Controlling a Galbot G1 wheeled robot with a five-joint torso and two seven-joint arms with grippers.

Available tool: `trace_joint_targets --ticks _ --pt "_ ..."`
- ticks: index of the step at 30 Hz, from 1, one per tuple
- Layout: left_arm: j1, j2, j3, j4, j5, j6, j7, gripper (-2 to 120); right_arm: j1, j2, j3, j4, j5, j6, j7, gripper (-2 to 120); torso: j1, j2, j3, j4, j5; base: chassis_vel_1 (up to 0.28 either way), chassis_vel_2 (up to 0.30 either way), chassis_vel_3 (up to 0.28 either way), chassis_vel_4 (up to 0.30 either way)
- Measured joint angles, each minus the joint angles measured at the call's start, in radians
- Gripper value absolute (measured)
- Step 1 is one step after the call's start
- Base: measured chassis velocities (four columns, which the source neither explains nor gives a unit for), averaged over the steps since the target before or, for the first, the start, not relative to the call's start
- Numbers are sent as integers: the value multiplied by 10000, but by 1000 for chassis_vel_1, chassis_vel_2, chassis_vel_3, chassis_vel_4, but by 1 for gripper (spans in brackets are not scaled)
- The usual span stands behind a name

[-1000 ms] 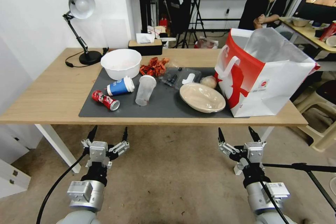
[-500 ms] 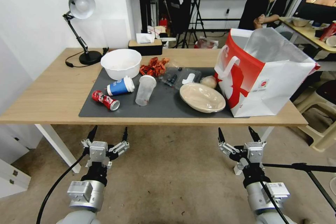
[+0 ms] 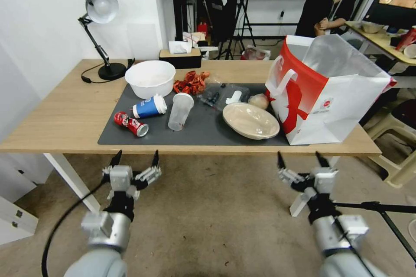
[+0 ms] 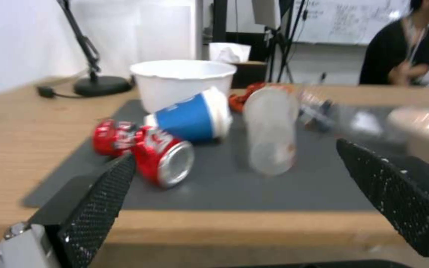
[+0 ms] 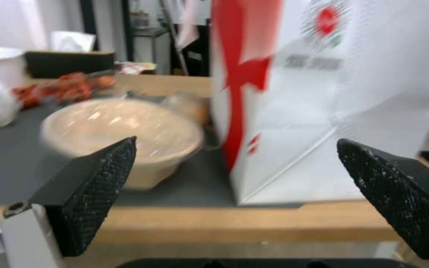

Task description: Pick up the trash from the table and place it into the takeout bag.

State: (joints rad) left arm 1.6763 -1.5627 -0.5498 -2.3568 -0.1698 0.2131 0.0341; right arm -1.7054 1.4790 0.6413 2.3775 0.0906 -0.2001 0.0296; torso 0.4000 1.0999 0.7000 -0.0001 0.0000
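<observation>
Can't see into the takeout bag [image 3: 329, 95] from the head view, its mouth gapes but the inside is just pale wall, and the right wrist view cuts off its top. It stands at the desk's right end, partly on the grey mat [image 3: 203, 127]. The small beige lump [image 3: 258, 101] is half tucked behind the shallow beige bowl [image 3: 250, 120], which sits right beside the bag near the mat's front edge and looks empty. The clear plastic cup [image 3: 180, 111] lies tipped over mid-mat, contents hard to make out. The blue paper cup [image 3: 149, 107] lies on its side with the lid on, and the red soda can [image 3: 130, 124] lies in front of it toward the mat's front left corner. The white tub [image 3: 150, 78] at the back edge looks empty.

Both arms are held in front of the desk's front edge [image 3: 190, 149], pointing level toward it. The left gripper [image 3: 135, 160] is spread wide, holding nothing; the right gripper [image 3: 301, 160] is the same.
</observation>
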Motion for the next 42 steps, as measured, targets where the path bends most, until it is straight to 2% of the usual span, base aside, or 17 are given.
trace_joint_targets --ticks 2,5,10,18,21,25,32,42 --pt "-166 -53 -57 -44 -216 181 118 100 353 -77 358 286 339 -723 120 100 1 0 0 0 2 0 0 0 0" --pt "-192 -57 -84 -43 -235 165 167 100 743 -244 523 306 1004 -860 257 100 0 0 0 2 2 0 0 0 0" --pt "-163 -86 -86 24 -163 -29 214 100 998 -505 492 167 1750 -684 459 100 1 0 1 3 3 0 0 0 0" --pt "-186 -109 -62 113 -26 -237 347 100 1249 -802 -179 -406 3037 -162 970 100 0 0 0 1 1 0 0 0 0" --pt "-238 -28 -42 180 -23 -263 415 100 1551 -833 -689 -986 4370 -68 1473 100 0 0 0 1 0 0 0 0 0" --pt "-294 120 -34 260 -34 -286 458 100 1902 -777 -887 -1548 5233 69 1735 100 1 0 0 -2 -1 0 0 0 0" --pt "-253 175 -124 260 -44 -333 461 100 2674 -789 -1183 -2146 6575 -176 2131 100 1 0 0 2 -1 0 0 0 0" --pt "-258 171 -131 263 -39 -355 465 100 3548 -754 -1554 -2814 7486 -330 2447 100 1 0 0 1 -1 0 0 0 0"
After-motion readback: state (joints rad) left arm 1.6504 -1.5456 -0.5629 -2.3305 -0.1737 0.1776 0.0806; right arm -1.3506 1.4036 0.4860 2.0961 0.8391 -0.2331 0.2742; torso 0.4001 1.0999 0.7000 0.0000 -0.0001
